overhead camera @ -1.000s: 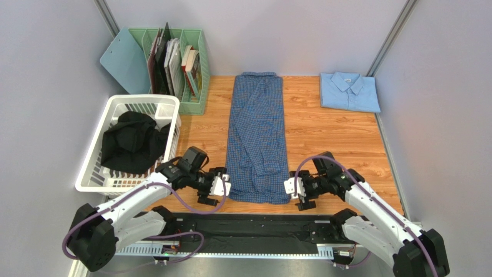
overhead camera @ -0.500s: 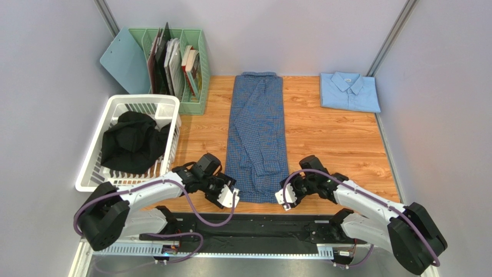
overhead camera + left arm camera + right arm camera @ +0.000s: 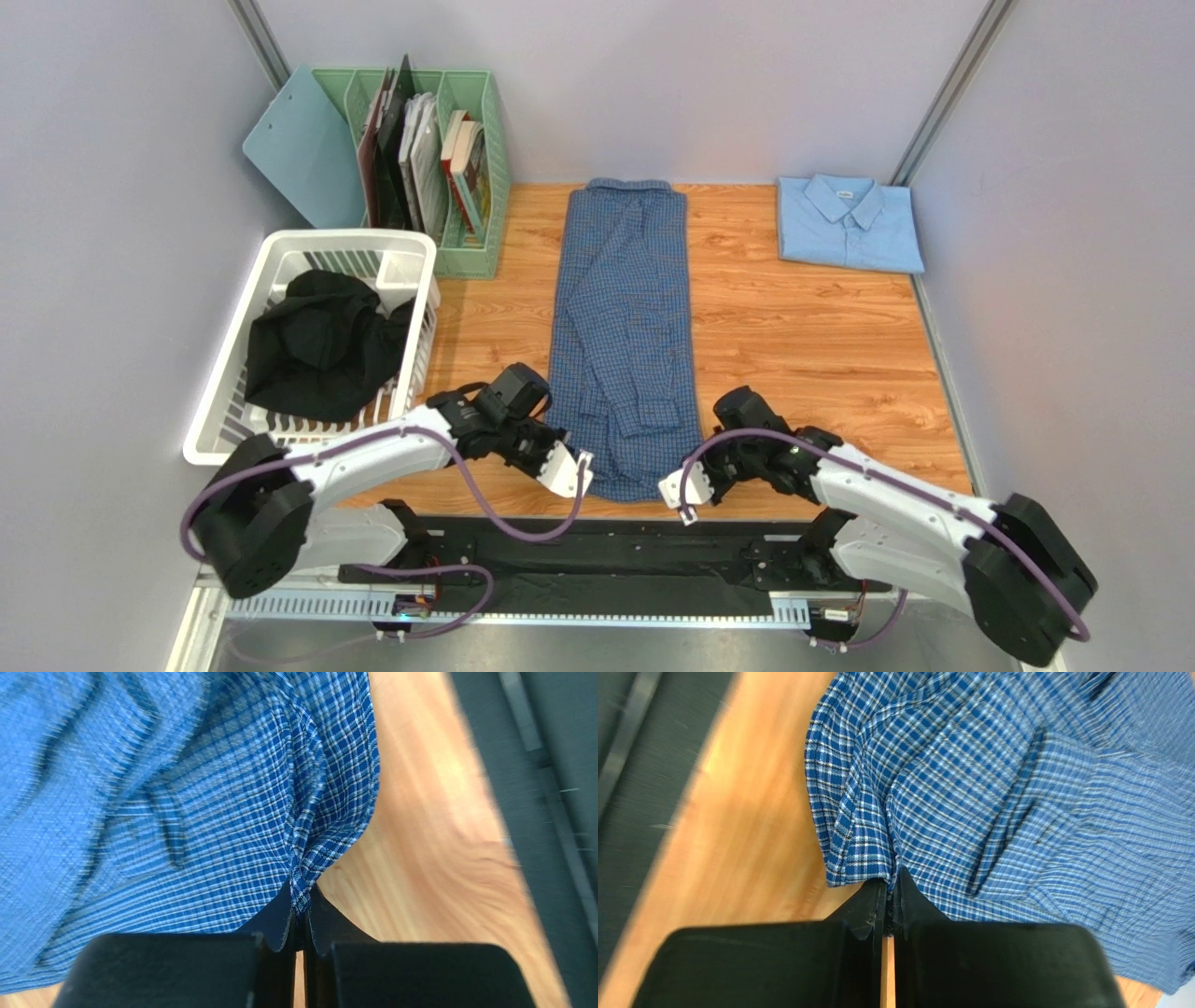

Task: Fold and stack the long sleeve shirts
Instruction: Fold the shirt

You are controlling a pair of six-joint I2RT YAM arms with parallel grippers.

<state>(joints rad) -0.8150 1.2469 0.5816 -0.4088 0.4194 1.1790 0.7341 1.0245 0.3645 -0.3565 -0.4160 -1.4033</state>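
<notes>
Left wrist view showed the left end effector [image 3: 303,913] clamped on the near left corner of the checked shirt [image 3: 210,791], with the hem pinched and bunched where it entered the grip. The right wrist view showed the same at the other near corner: the right end effector [image 3: 891,892] was closed tight on a fold of checked hem. From above, the checked shirt lay as a long narrow strip down the middle of the counter [image 3: 828,350], sleeves folded in, collar at the far edge, both arms at its near end. The pale sky-blue shirt [image 3: 849,221] sat folded at the far right corner, well apart. The step in hand seemed to be sliding the checked shirt nearer. The next move would call for both arms to hold the hem together and pull it evenly toward the near edge of the counter, without dragging the strip askew.
</notes>
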